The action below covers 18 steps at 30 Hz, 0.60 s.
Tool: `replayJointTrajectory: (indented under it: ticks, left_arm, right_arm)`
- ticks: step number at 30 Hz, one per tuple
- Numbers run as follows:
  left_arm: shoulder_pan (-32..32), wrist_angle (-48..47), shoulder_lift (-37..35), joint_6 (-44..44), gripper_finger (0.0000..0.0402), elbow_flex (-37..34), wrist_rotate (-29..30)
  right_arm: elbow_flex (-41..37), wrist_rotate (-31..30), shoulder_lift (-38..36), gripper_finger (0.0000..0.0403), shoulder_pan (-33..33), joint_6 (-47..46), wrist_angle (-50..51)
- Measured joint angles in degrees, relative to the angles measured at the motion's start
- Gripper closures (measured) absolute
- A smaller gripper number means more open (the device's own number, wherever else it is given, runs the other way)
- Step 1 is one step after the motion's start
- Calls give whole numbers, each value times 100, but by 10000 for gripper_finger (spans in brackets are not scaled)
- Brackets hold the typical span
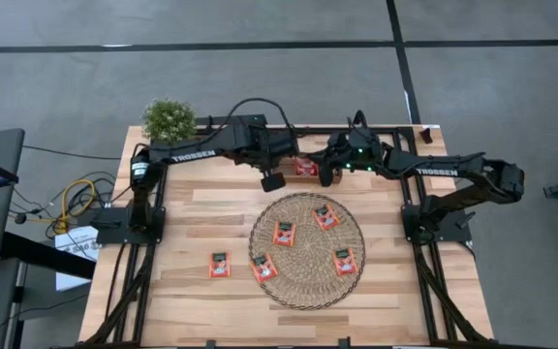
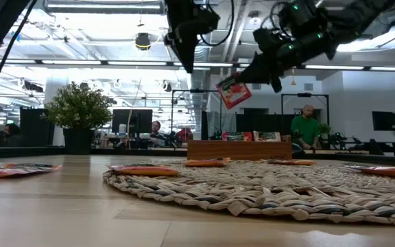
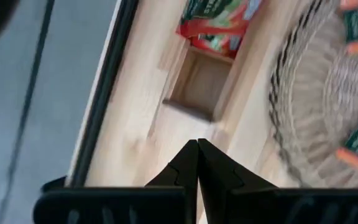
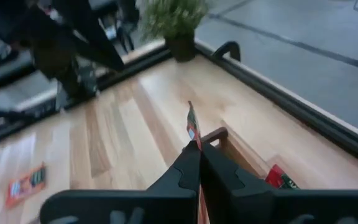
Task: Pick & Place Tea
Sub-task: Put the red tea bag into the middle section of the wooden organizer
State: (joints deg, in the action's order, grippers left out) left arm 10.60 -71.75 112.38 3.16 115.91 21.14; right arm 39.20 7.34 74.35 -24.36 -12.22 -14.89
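Right gripper [image 2: 274, 77] raised above the far part of the table, fingers pinched on one red-orange tea sachet [image 2: 234, 91], which hangs tilted in the air over the small wooden tray [image 2: 233, 150]; in the right wrist view the sachet [image 4: 192, 124] shows edge-on between the closed fingertips. Left gripper [image 3: 197, 144] closed with nothing between its fingers, hovering near the tray, just beside the round woven mat [image 1: 307, 249]; further sachets lie in the tray [image 3: 219, 22]. Four sachets rest on the mat [image 1: 284, 233]; one more sachet [image 1: 220, 264] lies on the bare wooden table [image 1: 182, 291], just off the mat's edge; a potted plant [image 1: 170, 120] stands at the far left corner.
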Motion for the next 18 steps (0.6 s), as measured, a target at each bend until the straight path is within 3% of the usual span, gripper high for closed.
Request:
replayJointTrajectory:
  ticks: [6,13,18]
  left_arm:
    - [129,1814,-618,-52,401,-1152,-604]
    - [278,3783,-1699,327,401,-3266,-1069]
    - [301,5025,-2577,924,402,-4690,-1136]
  right_arm:
    - [-837,-320,0,403,-160,-464,-1343]
    - [-1066,-736,28,403,-166,-250,-1510]
    - [-1057,-732,564,403,-157,-290,-2017]
